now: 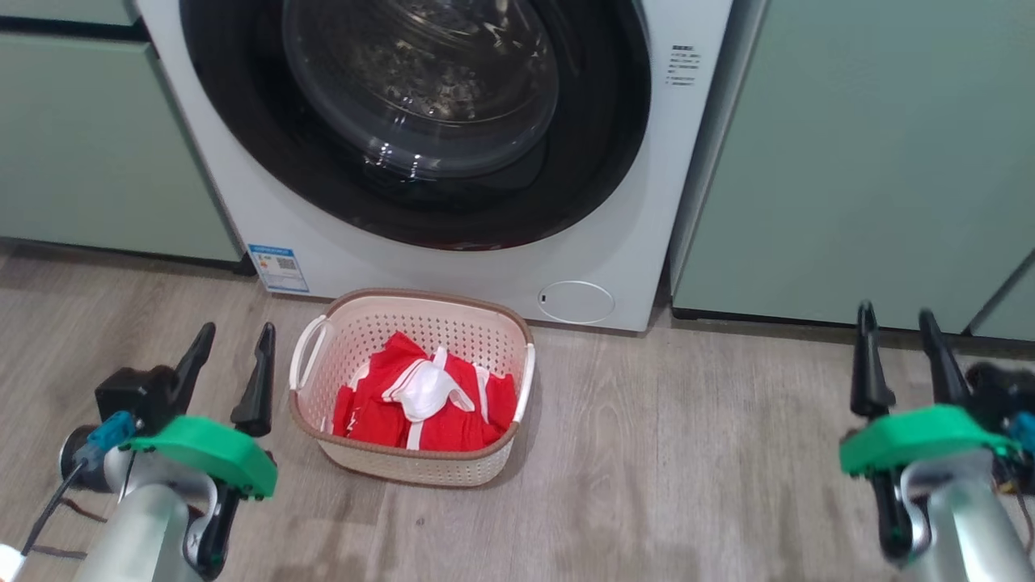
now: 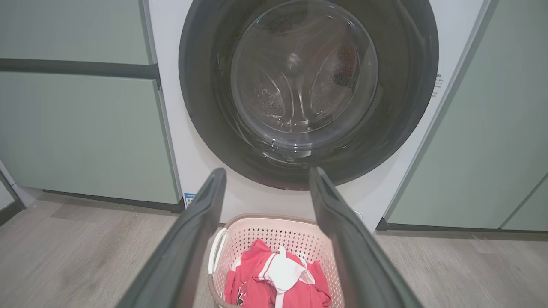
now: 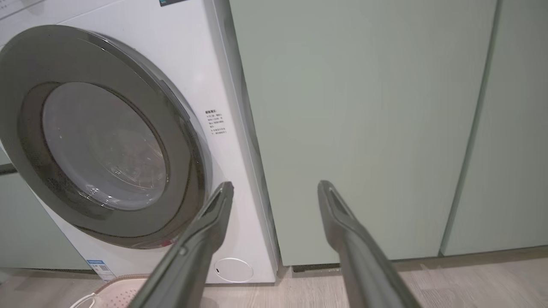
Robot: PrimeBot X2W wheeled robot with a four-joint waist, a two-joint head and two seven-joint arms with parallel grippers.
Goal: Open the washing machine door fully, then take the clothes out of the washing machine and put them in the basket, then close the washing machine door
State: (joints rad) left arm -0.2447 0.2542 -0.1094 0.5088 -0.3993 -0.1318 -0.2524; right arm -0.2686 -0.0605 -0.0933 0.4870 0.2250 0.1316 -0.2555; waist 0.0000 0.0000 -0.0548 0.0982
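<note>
The white washing machine [image 1: 614, 242] stands straight ahead with its black-rimmed round door [image 1: 420, 89] lying flat against the front, glass bowl in the middle. On the floor before it sits the cream perforated basket [image 1: 356, 323], and the red clothes [image 1: 420, 400] with white trim lie inside it. My left gripper [image 1: 234, 352] hovers open just left of the basket. Far to the right, my right gripper [image 1: 897, 335] is open in front of the green cabinets. The left wrist view looks over the basket [image 2: 274, 231] and clothes [image 2: 274, 278] at the door [image 2: 308, 85]; the right wrist view has the door [image 3: 102, 141] at its left.
Pale green cabinet doors [image 1: 873, 153] flank the machine on both sides [image 1: 81, 145]. A blue label [image 1: 277, 267] and a small round hatch [image 1: 576, 302] mark the washer's lower front. Wood-look floor [image 1: 687, 453] spreads between the basket and my right arm.
</note>
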